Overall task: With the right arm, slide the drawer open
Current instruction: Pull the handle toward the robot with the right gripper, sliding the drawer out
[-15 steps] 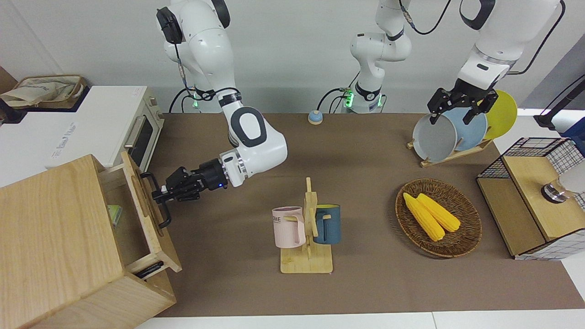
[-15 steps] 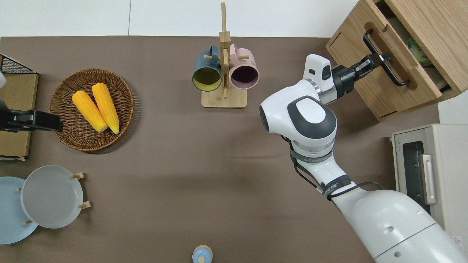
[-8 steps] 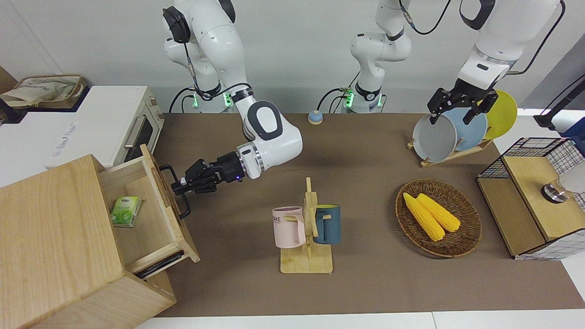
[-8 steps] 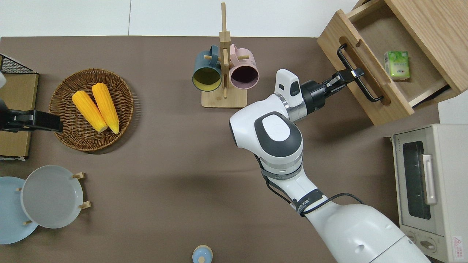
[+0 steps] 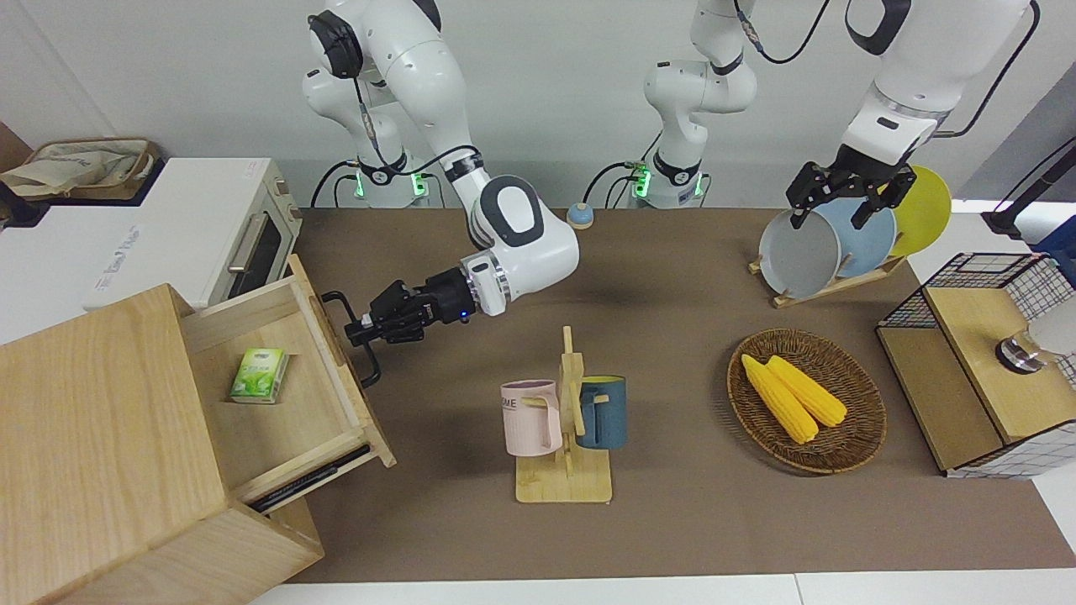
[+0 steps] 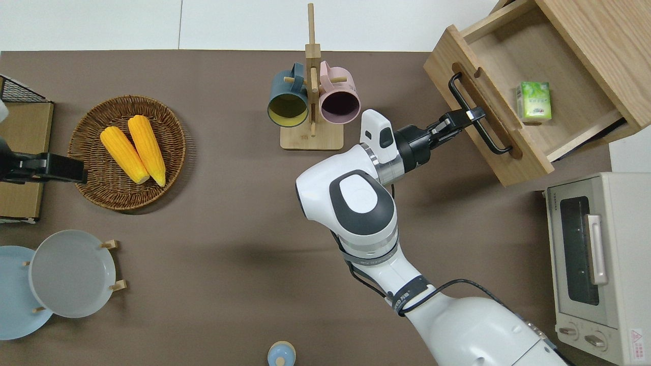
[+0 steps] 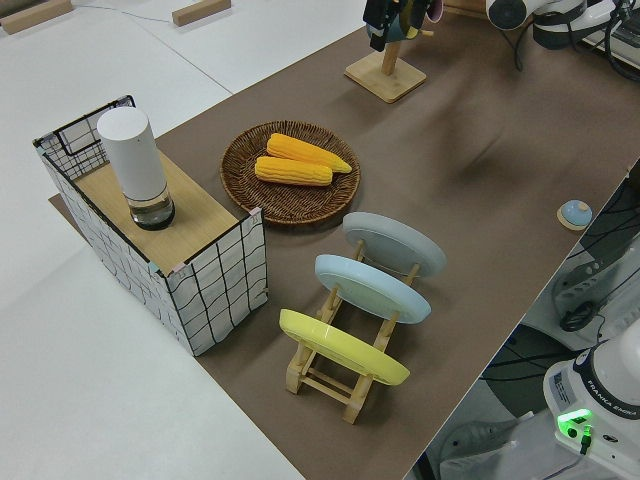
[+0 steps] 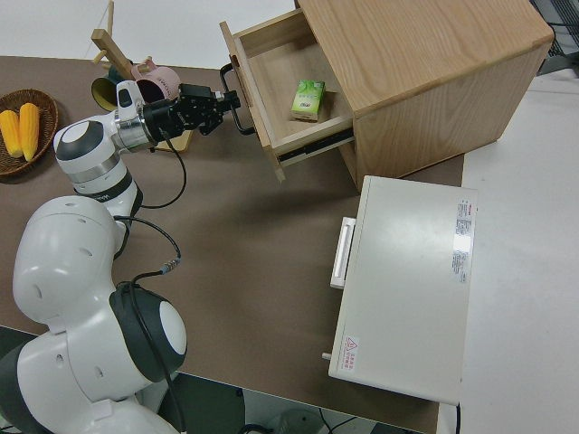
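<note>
The light-wood drawer [image 5: 290,424] stands pulled far out of the big pale cabinet [image 5: 92,420] at the right arm's end of the table. My right gripper [image 5: 360,326], with its blue light, is shut on the drawer's black U-shaped handle [image 5: 370,363] near its middle. The overhead view shows the same grip: gripper [image 6: 472,115], handle [image 6: 496,145], drawer [image 6: 501,61]. A small green box [image 6: 533,95] lies on the drawer's floor. The right side view also shows the gripper [image 8: 223,101] on the open drawer [image 8: 267,63]. My left arm is parked.
A white toaster oven [image 5: 168,235] stands beside the cabinet, nearer to the robots. A mug rack [image 5: 563,420] with a pink and a blue mug stands mid-table. A basket of corn [image 5: 857,420], a plate rack [image 5: 841,244] and a wire crate [image 5: 983,361] are toward the left arm's end.
The right gripper has pulled the handle toward the table's middle. The drawer has slid from partly open to far out, and the green box inside has come fully into view. The left arm has not moved.
</note>
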Controlling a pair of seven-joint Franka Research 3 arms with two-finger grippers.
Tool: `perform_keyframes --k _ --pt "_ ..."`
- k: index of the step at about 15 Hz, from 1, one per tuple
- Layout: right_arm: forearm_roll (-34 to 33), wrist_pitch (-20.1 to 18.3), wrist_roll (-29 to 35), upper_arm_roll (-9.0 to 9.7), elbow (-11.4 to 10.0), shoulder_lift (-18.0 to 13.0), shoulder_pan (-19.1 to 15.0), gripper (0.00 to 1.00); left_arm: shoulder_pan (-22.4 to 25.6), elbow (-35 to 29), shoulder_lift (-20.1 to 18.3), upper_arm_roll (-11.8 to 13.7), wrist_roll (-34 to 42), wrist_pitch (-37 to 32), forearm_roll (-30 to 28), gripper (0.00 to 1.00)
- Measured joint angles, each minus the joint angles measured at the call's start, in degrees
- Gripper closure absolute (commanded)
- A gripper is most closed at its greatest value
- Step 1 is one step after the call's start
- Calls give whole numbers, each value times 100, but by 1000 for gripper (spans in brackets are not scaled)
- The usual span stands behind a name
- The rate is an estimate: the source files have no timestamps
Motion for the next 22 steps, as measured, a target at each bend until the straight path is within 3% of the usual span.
perform_keyframes --k 16,22 --pt "330 -521 8 1 59 47 943 1000 0 0 0 0 0 0 0 5" --pt "352 -593 10 -18 119 82 977 1000 0 0 0 0 0 0 0 2"
